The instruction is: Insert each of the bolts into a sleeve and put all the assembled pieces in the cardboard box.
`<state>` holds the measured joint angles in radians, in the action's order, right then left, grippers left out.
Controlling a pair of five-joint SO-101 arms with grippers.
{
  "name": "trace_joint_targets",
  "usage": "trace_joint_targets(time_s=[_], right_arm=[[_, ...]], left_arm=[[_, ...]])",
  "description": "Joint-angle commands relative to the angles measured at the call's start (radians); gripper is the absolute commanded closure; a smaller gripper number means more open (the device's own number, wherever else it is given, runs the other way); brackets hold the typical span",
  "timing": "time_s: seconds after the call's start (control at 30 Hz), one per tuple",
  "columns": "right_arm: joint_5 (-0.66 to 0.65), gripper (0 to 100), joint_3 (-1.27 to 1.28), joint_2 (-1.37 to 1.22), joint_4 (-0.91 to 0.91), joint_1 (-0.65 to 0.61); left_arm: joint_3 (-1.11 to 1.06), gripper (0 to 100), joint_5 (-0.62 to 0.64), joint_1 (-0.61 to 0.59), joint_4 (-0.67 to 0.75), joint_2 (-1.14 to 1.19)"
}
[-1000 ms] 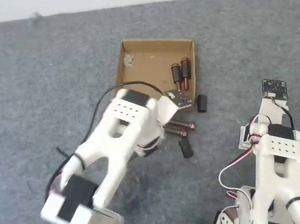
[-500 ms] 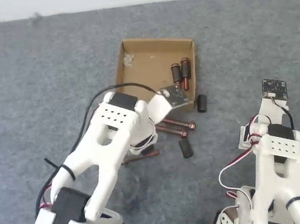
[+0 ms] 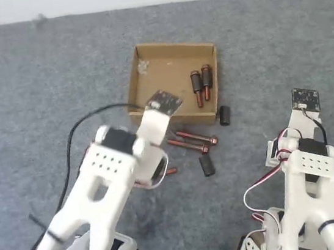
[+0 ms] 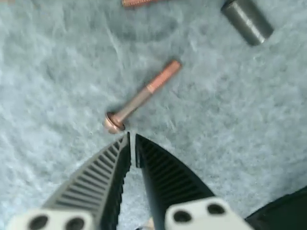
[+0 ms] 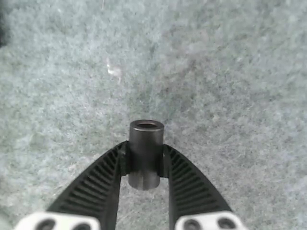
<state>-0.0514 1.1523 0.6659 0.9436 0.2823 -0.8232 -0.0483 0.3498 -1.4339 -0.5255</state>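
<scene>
pickup of a loose bolt point(image 4: 144, 96) is the step in hand: the left gripper point(image 4: 132, 140), pinched almost shut on nothing, hangs just short of its head on the carpet point(image 4: 216, 120). the right gripper point(image 5: 145, 153) clamps a sleeve point(image 5: 146, 136) upright. the cardboard box point(image 3: 160, 76), upper centre of the high view, holds two finished pieces point(image 3: 197, 83). next, likely, the left jaws must spread and straddle the bolt's shank.

Overhead and close wrist cameras (all downward-facing) share the carpet point(image 3: 26, 88).
</scene>
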Motion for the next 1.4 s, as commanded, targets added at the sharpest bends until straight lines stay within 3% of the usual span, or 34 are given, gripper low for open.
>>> trace_joint_targets(time_s=[0.0, 0.17, 0.33, 0.6, 0.83, 1.37], right_arm=[[-0.021, 99.1, -0.008, 0.036, -0.022, 0.016], [-0.021, 99.1, -0.008, 0.036, -0.022, 0.016], [-0.021, 99.1, -0.006, 0.036, -0.028, 0.016], [-0.021, 99.1, 0.011, 0.036, -0.059, 0.016], [-0.021, 99.1, 0.011, 0.036, -0.059, 0.016], [-0.021, 99.1, 0.011, 0.036, -0.058, 0.018]], left_arm=[[-0.120, 99, 0.021, 0.002, 0.068, -0.129], [-0.147, 99, 0.149, 0.005, 0.104, -0.126], [-0.143, 99, 0.267, 0.040, 0.146, 0.060], [-0.091, 99, 0.270, -0.025, 0.163, 0.195], [-0.113, 99, 0.273, -0.100, 0.285, 0.206], [-0.088, 99, 0.358, -0.107, 0.301, 0.196]])
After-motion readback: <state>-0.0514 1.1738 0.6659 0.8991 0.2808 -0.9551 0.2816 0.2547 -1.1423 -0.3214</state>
